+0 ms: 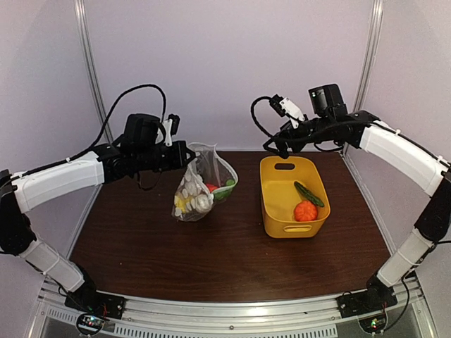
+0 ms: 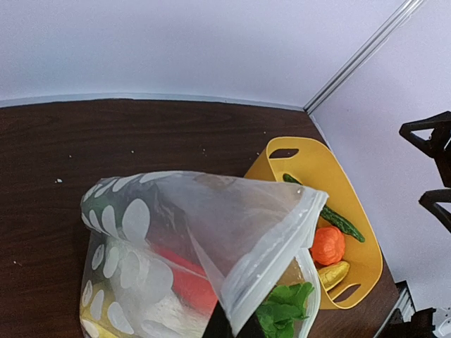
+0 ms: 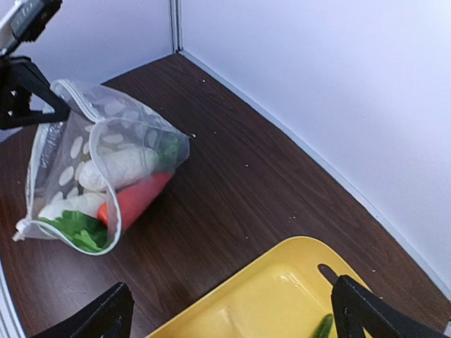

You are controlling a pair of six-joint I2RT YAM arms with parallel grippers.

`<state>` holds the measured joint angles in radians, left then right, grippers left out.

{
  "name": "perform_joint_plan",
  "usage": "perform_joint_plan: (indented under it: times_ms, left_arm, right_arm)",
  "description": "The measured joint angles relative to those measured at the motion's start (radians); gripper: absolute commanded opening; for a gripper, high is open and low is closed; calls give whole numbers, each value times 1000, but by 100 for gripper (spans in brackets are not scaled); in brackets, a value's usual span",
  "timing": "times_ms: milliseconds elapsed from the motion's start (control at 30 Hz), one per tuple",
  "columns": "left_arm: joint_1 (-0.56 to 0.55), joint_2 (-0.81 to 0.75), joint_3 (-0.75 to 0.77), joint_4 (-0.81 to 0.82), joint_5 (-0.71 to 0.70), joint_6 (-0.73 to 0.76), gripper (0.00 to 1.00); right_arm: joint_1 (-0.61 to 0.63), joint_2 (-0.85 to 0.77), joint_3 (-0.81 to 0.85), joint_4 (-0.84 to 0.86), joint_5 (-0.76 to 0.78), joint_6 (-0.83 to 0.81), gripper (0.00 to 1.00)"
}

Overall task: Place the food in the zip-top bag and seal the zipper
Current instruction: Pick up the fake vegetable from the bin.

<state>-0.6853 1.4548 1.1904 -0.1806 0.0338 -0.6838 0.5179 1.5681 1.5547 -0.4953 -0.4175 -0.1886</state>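
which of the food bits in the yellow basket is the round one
The orange piece: it is squat and round, while the green cucumber beside it is long and thin and the yellow piece is elongated.

Your left gripper is held out mid-table, jaws pinched on the zip-top bag rim. Your right gripper hovers, jaws spread wide.

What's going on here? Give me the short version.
The left gripper pinches the zip-top bag by its mouth edge, holding it open. A red piece, white radish and leafy greens are inside. The right gripper hangs open above the yellow basket, which holds a cucumber, an orange piece and a yellow piece. The zipper is unsealed.
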Motion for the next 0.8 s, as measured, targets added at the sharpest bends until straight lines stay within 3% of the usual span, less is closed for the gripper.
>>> perform_joint_plan:
  times_ms: [167, 400, 800]
  left_arm:
    - [2, 38, 46, -13, 8, 90, 0]
    - [32, 56, 0, 3, 80, 134, 0]
    - [63, 32, -26, -7, 121, 129, 0]
  right_arm:
    - [14, 1, 42, -110, 168, -188, 90]
    - [13, 64, 41, -217, 342, -258, 74]
    - [-20, 187, -4, -302, 437, -199, 73]
